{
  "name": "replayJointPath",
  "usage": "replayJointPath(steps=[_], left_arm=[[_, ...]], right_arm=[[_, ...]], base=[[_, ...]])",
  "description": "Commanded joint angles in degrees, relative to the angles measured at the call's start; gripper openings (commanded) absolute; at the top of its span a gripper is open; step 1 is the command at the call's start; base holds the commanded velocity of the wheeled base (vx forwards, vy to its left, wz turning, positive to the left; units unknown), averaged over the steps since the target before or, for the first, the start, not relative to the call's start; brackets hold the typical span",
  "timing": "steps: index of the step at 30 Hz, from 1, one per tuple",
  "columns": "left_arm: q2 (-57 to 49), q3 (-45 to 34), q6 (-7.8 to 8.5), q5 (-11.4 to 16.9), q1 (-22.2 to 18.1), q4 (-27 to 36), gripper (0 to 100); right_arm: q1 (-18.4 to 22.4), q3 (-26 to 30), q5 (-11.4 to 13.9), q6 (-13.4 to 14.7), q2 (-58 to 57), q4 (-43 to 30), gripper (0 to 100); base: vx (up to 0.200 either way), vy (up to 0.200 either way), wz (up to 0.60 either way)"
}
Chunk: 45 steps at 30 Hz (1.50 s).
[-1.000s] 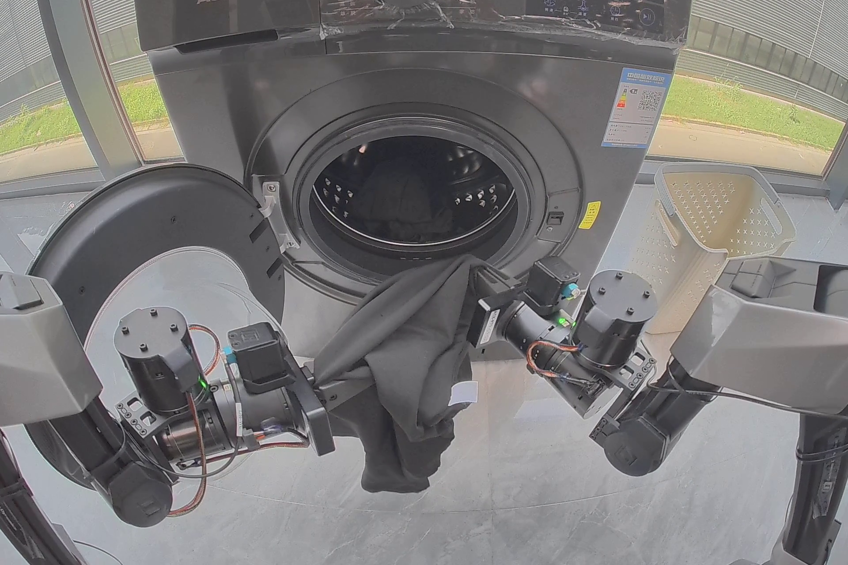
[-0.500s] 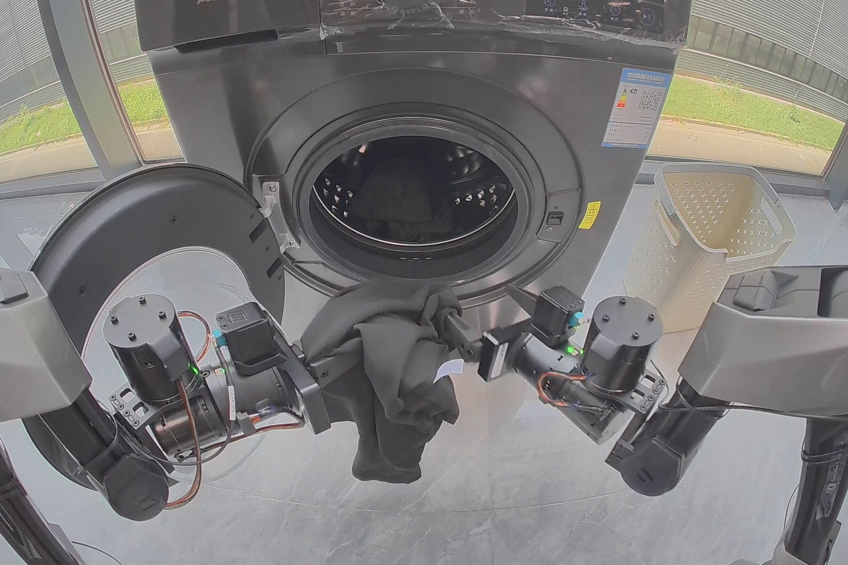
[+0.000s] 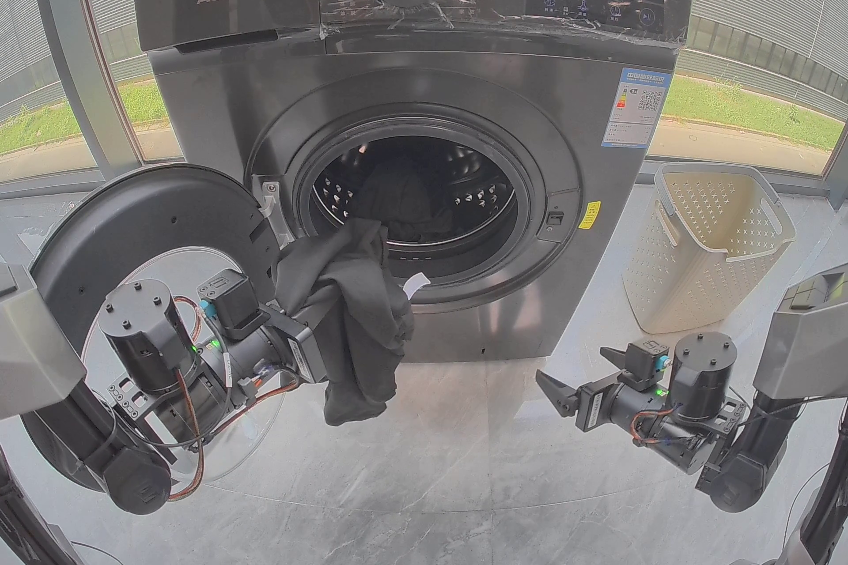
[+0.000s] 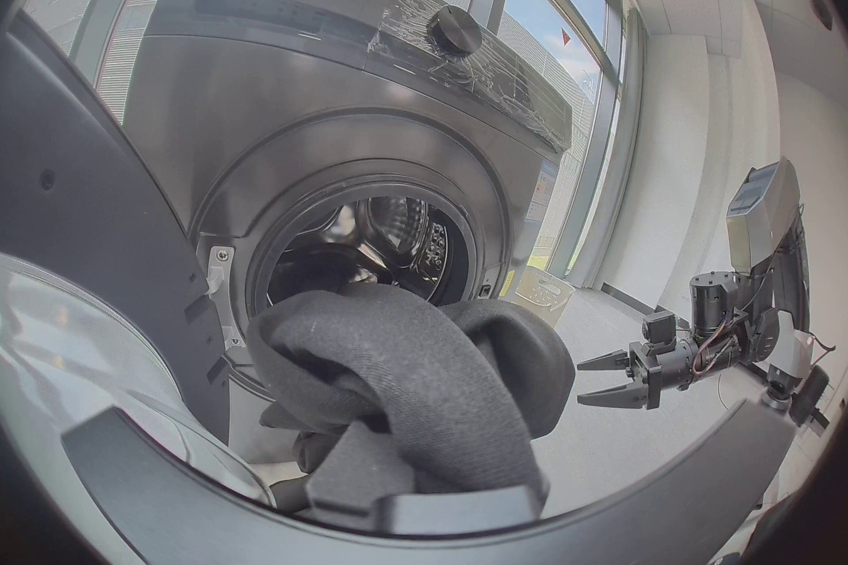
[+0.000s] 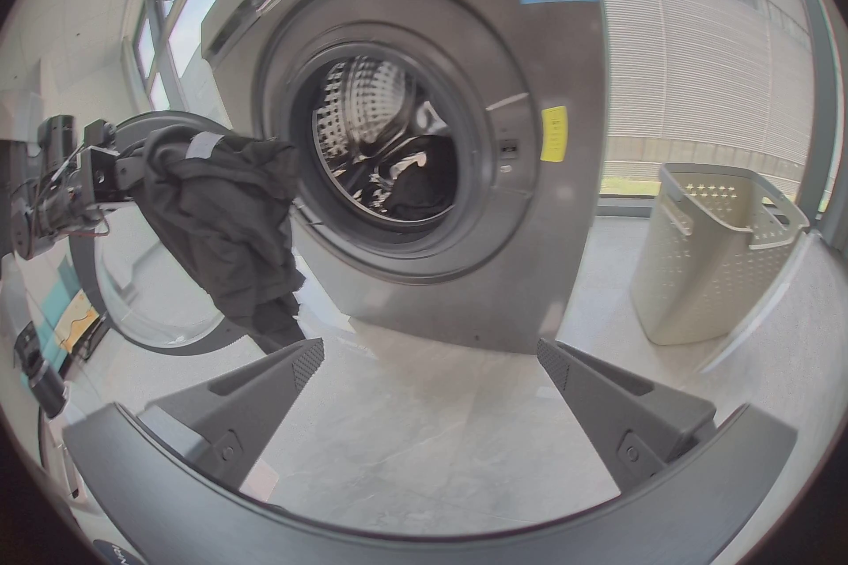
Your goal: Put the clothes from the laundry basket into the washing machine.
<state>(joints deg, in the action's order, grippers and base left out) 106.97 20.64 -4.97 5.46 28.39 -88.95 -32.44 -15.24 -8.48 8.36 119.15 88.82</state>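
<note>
**While dark garment hangs at drum mouth, right arm stands free**

Where the left gripper (image 3: 309, 333) meets the cloth, its fingers are buried in folds, clamped on a bunched dark grey garment (image 3: 353, 302). The fabric is matte, soft and heavily creased. One lobe is raised in front of the lower left of the drum opening (image 3: 415, 192), and the rest droops in a narrow tail above the floor (image 3: 495, 470). A small white tag (image 3: 415, 284) sticks out on its drum side. Whether the cloth touches the door seal cannot be told.

The washing machine (image 3: 406, 64) is brushed grey metal with a glossy black panel under wrinkled clear film. Its round door (image 3: 141, 240) is swung open to the robot's left. Inside the perforated steel drum lies a dim mound of dark clothes (image 3: 402, 200), outlines hard to separate.

The right gripper (image 4: 602, 380) hangs low above the floor, well apart from the garment, jaws spread wide, nothing between them.

The laundry basket (image 3: 707, 249), cream perforated plastic, stands right of the machine; its inner bottom is hidden.
</note>
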Motion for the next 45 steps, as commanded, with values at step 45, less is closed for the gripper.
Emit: replayJointPath(steps=[45], left_arm=[[6.1, 1.8, 0.49, -7.2, 3.5, -0.4, 0]], right_arm=[[0.2, 0.6, -0.1, 0.2, -2.9, 0.0, 100]], base=[[0.062, 0.000, 0.00]])
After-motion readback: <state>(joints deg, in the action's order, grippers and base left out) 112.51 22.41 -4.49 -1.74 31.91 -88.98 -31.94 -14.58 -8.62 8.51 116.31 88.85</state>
